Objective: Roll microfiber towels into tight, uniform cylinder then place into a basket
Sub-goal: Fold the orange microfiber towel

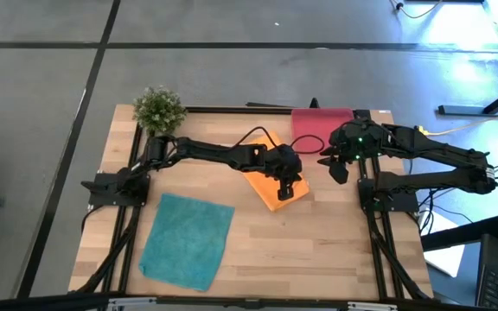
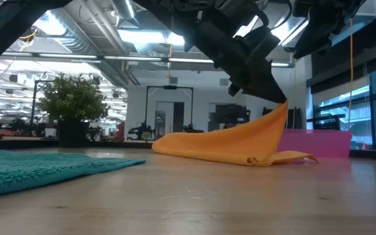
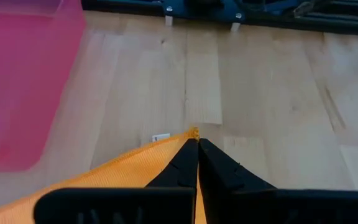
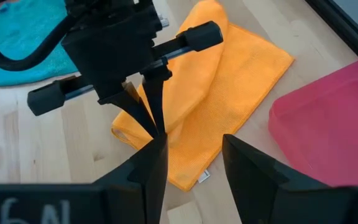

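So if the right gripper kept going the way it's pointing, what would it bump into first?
Probably the left gripper, which sits right ahead of the open right gripper, pinching the orange towel. Depth is hard to judge.

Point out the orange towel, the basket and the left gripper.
orange towel (image 4: 241, 93): right wrist view, flat upper layer.
basket (image 1: 318, 121): high view, its bare floor.
left gripper (image 3: 197, 149): left wrist view, shut fingertips pinching the towel's corner.

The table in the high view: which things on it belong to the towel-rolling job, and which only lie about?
Belong to the job:
- soft orange microfiber towel, one corner lifted by the shut left claw
- larger teal microfiber towel, flat
- shallow pinkish-red rectangular basket
- right claw, open, empty

Only lying about:
- small green potted plant
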`<state>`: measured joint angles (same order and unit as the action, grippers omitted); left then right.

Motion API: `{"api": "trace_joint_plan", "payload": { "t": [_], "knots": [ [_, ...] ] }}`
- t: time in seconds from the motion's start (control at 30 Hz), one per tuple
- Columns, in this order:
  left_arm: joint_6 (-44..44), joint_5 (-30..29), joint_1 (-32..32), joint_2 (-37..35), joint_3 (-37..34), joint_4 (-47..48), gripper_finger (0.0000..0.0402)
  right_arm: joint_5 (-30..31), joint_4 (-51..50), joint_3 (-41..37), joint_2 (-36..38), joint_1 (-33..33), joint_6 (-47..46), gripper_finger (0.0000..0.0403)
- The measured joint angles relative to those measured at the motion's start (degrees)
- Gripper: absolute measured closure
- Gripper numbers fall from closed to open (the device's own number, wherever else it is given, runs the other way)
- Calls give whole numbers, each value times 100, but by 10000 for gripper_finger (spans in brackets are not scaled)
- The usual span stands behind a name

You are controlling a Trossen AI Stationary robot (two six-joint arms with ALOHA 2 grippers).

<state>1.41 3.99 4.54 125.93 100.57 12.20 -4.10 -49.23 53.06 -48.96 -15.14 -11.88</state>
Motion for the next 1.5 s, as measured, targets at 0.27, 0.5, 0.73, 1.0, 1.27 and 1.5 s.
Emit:
{"api": "trace_joint_plan", "payload": {
  "t": [0.27,0.5,0.73,1.0,1.27,1.5],
  "knots": [
    [-51,-2,0,-1,0,-83,382,0,4,0,-1,0,2,249],
    [-52,-84,0,-4,0,-445,329,0,8,0,-1,0,6,249],
    [263,-582,138,-89,-2,221,322,-2,5,0,-1,0,14,249],
    [1162,-547,505,-223,-4,3319,322,-565,58,-165,-14,90,-4,249],
    [1165,-1386,483,-225,-97,4597,326,-1017,1375,-1535,-19,308,-492,249],
    [882,-1368,483,-225,-526,4241,326,-1554,3364,-2993,-143,313,-879,249]
  ]
}}
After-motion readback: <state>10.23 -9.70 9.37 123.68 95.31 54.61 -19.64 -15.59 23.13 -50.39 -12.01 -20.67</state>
